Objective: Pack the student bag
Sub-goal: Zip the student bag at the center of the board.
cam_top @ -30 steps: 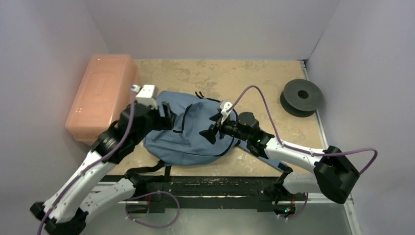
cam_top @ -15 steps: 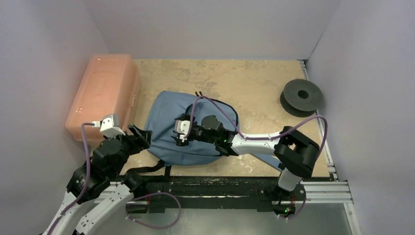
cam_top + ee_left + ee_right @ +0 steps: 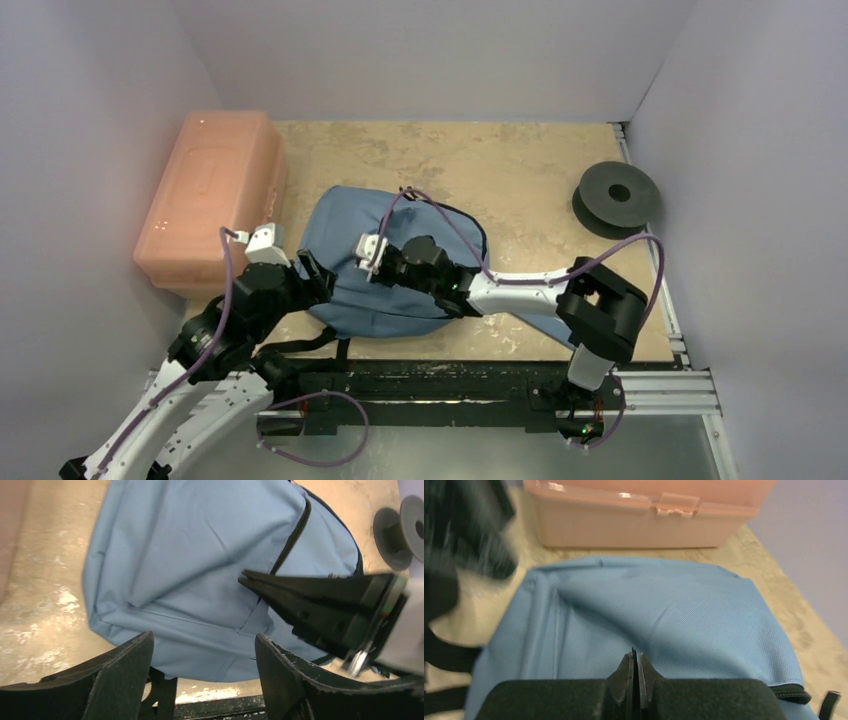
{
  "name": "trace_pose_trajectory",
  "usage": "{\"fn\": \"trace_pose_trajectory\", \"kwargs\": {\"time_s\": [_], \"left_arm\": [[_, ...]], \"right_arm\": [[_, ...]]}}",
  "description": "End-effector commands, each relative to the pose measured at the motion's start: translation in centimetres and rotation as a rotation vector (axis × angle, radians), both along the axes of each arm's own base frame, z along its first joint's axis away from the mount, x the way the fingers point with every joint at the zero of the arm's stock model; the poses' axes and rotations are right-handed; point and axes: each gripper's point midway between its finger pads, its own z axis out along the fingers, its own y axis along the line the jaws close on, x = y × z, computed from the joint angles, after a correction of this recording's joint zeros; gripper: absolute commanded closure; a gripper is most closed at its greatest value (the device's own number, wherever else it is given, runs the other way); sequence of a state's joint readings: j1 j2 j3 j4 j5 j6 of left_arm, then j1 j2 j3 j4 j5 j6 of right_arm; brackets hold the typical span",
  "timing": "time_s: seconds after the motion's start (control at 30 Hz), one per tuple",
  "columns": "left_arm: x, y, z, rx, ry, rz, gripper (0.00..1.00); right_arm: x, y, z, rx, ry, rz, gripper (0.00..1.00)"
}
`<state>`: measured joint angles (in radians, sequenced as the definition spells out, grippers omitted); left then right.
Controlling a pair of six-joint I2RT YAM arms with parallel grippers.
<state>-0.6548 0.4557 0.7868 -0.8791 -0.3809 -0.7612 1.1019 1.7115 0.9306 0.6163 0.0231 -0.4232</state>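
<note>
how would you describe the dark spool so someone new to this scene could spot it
Look at the tan table, then its far right corner. The spool sits there alone, away from the student bag in the middle and the pink box at the left. It is the only dark, round thing, with a hole in its centre.

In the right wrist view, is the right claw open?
No, the right claw has its two fingertips pressed together, with the blue fabric of the student bag behind them.
</note>
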Motion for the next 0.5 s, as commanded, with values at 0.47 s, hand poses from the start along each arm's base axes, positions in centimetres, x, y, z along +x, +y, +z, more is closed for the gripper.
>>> {"fn": "trace_pose_trajectory", "kwargs": {"time_s": [0.47], "left_arm": [[4.3,-12.6,-6.2,-0.105,0.037,-0.461,0.52]], "right_arm": [[-3.4,2.0,5.3,0.335,0.996,0.142,1.0]]}}
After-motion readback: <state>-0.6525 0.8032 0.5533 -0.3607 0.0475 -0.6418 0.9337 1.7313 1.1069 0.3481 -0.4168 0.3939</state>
